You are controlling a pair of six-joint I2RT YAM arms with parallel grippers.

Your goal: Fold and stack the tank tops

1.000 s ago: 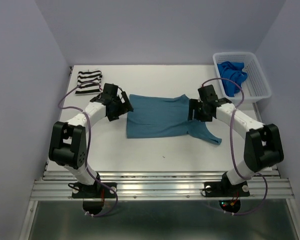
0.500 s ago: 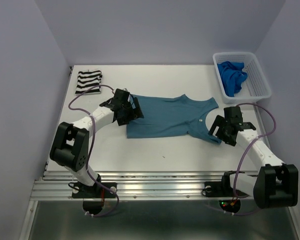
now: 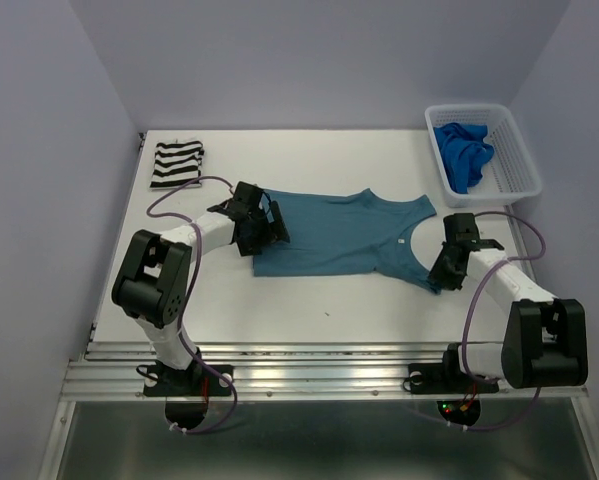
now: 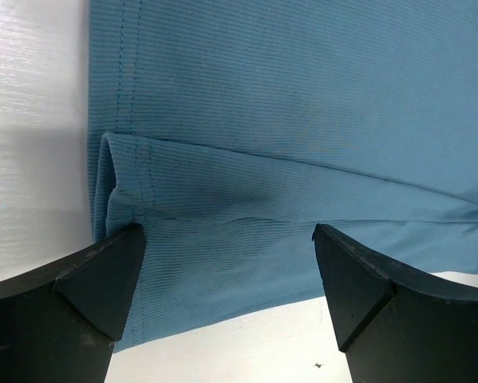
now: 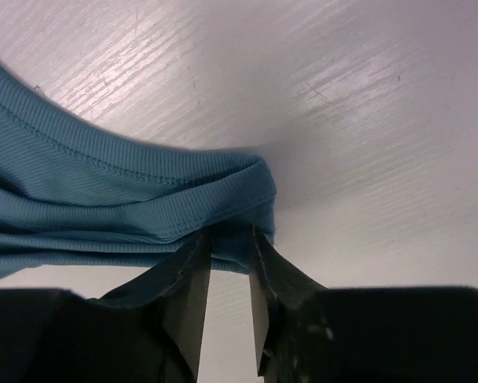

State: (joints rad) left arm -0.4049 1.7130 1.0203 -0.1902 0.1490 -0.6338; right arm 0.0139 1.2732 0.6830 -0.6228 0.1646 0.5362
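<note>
The teal tank top (image 3: 329, 235) lies spread flat mid-table, hem to the left and straps to the right. My left gripper (image 3: 264, 228) hovers open over its near-left hem corner; in the left wrist view the fingers straddle the folded hem edge (image 4: 127, 191) of the top (image 4: 302, 104), left gripper (image 4: 227, 235) wide apart. My right gripper (image 3: 441, 272) sits at the lower right strap; the right wrist view shows the right gripper (image 5: 231, 239) pinched shut on the strap loop (image 5: 127, 199). The folded striped tank top (image 3: 177, 163) rests at the far left. The royal blue tank top (image 3: 462, 152) is crumpled in the basket.
The white lattice basket (image 3: 519, 150) stands at the far right corner. Purple cables loop off both arms. Bare white table (image 3: 309, 300) lies between the teal top and the near edge, where a metal rail runs.
The right arm swung out from over the top to its lower right strap and closed on it. The top's right side now lies opened out. The left gripper shifted slightly right along the hem.
</note>
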